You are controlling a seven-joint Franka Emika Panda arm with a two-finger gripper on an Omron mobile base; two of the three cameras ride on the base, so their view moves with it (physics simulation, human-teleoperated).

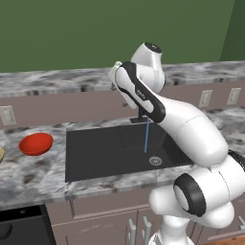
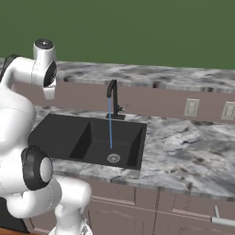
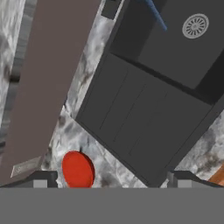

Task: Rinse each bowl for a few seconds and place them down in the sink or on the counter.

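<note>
Left base view: a grey-and-white marbled desk (image 1: 33, 179) runs across the scene over mauve-brown cabinets. Set into it is a matte black sink (image 1: 105, 153) with a round silver drain (image 1: 155, 161). A thin blue stream of water (image 1: 146, 136) falls straight down into the basin, landing just beside the drain. A glossy red bowl (image 1: 36, 144) sits on the desk to the left of the sink, near its edge but apart from it. At the far left edge, a sliver of a tan object shows, too little to identify. The white robot arm rises at lower right and bends over the back of the sink. Pale wall outlets sit on the backsplash; no writing can be read on them.

Right base view: the black arched faucet (image 2: 112, 98) stands behind the sink, water running from its spout down to the basin floor by the drain.

Hand view: the end effector (image 3: 113, 179) is open, its two dark fingertips (image 3: 41, 178) far apart and holding nothing. The red bowl lies on the desk between them, closer to the left one, with the sink's corner beside it.
</note>
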